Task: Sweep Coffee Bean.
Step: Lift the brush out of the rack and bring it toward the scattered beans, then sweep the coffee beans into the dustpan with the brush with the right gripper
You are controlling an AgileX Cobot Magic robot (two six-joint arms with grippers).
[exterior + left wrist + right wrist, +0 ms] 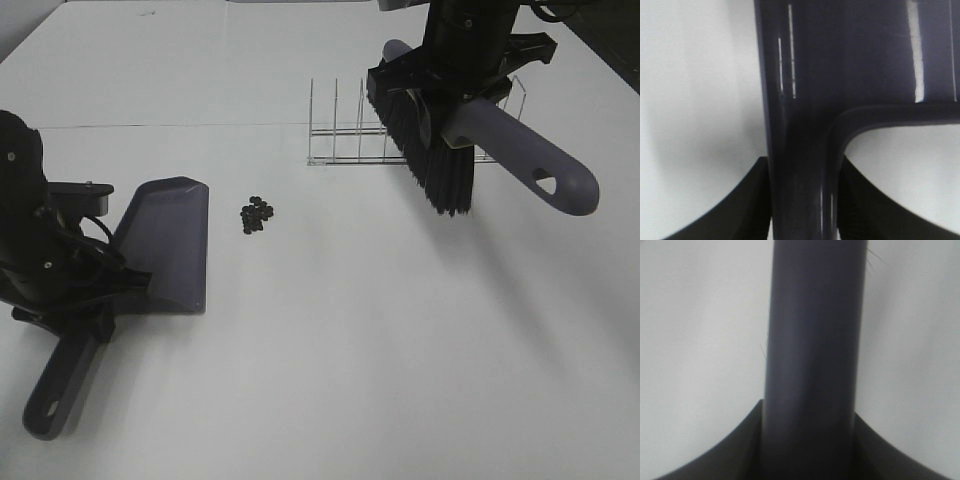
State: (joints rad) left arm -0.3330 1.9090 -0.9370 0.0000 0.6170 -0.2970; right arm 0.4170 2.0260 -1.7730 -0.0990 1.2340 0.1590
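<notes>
A small cluster of dark coffee beans [257, 213] lies on the white table, just right of the grey-purple dustpan [165, 240]. My left gripper [85, 300] is shut on the dustpan's handle [800, 190], with the pan resting flat on the table and its mouth toward the beans. My right gripper [455, 85] is shut on the brush's grey-purple handle [812, 365] and holds the brush [430, 150] in the air at the back right, black bristles hanging down, well away from the beans.
A clear wire rack [400, 135] stands on the table behind and below the raised brush. The table's far edge runs along the top of the picture.
</notes>
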